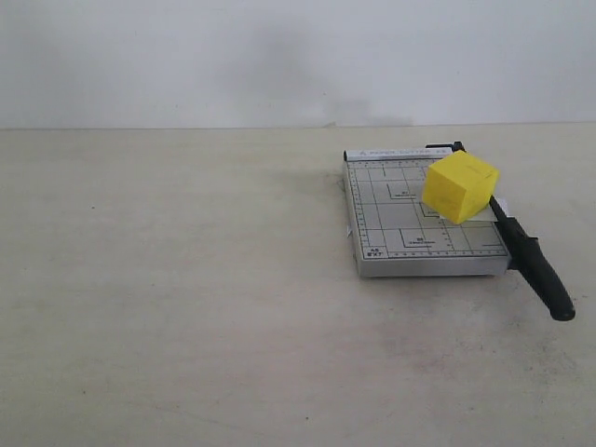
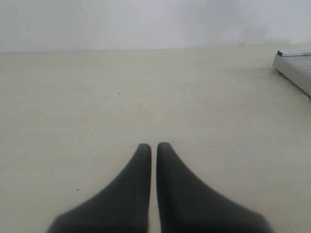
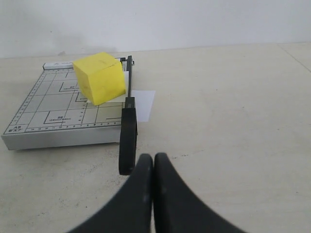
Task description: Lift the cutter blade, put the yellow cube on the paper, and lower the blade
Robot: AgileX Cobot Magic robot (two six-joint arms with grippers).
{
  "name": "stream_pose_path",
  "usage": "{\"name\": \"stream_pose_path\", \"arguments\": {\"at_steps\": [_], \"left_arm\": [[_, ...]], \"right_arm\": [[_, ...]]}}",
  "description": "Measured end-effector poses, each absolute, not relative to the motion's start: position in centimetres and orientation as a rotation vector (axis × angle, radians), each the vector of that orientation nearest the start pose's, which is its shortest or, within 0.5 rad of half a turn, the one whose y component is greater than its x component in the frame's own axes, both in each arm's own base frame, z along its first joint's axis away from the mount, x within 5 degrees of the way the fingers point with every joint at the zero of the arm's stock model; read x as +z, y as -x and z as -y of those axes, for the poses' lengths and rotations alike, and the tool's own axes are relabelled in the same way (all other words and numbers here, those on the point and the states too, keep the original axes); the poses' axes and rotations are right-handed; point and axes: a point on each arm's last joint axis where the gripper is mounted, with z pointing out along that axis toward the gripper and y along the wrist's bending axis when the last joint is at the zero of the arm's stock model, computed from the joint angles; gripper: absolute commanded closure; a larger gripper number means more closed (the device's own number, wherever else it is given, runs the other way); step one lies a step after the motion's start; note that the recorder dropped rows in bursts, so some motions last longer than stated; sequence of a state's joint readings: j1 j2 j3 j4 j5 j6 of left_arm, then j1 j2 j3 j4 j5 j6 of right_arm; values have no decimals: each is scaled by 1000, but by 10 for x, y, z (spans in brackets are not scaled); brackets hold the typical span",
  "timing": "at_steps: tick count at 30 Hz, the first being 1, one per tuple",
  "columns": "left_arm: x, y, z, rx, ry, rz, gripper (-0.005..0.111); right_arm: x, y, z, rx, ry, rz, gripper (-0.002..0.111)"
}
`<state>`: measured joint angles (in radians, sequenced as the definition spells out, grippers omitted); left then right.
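Note:
The yellow cube [image 1: 459, 186] [image 3: 99, 77] rests on the grey gridded trimmer [image 1: 400, 219] [image 3: 53, 109] at its blade side, over the white paper [image 3: 143, 104] [image 1: 501, 207], which sticks out past the blade. The cutter blade [image 1: 531, 256] [image 3: 128, 131] lies down along the trimmer's edge, its thick black handle reaching past the base. My right gripper [image 3: 153, 156] is shut with nothing in it, well above the table in front of the handle end and apart from it. My left gripper [image 2: 153, 145] is shut and empty over bare table, far from the trimmer [image 2: 296, 68]. Neither gripper shows in the exterior view.
The trimmer stands on a pale beige table [image 1: 186, 298]. A white wall [image 1: 279, 56] runs behind the table's far edge.

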<state>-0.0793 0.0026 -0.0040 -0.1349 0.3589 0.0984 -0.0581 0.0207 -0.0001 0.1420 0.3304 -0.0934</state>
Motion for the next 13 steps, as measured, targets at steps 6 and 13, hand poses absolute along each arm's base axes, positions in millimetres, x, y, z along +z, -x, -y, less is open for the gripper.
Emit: {"name": "stream_pose_path", "arguments": {"at_steps": [6,13], "left_arm": [[182,-53,9,-119,-80,-1838,102],[182,-53,9,-119,-80,-1838,102]], "right_arm": [[183,-55,-1,30,-58,-1830,109],[183,-55,-1,29,-59,-1825,109]]}}
